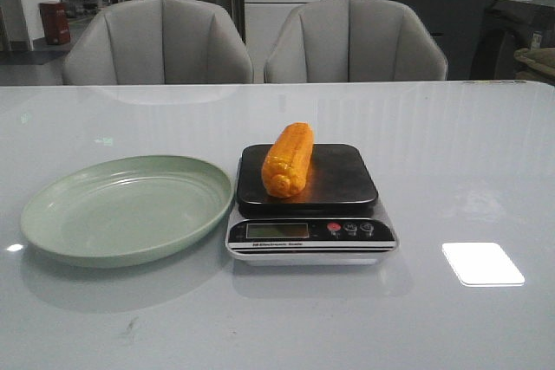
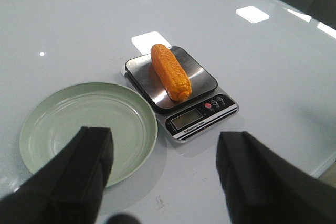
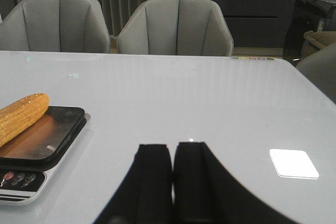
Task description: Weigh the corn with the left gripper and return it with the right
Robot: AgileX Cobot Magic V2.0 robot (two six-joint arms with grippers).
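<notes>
The orange-yellow corn (image 1: 289, 159) lies on the black platform of the kitchen scale (image 1: 309, 214), left of its middle. It also shows in the left wrist view (image 2: 171, 72) and partly in the right wrist view (image 3: 21, 116). The pale green plate (image 1: 95, 236) sits empty left of the scale. My left gripper (image 2: 164, 153) is open and empty, high above the table's near edge, well back from the scale (image 2: 199, 119) and plate (image 2: 52, 114). My right gripper (image 3: 172, 153) is slightly open and empty, low over the table to the right of the scale (image 3: 31, 177). Neither gripper shows in the front view.
Two grey chairs (image 1: 156, 41) (image 1: 355, 36) stand behind the table's far edge. A bright light reflection (image 1: 482, 263) lies on the glossy white table right of the scale. The table's right edge shows in the left wrist view (image 2: 325, 166).
</notes>
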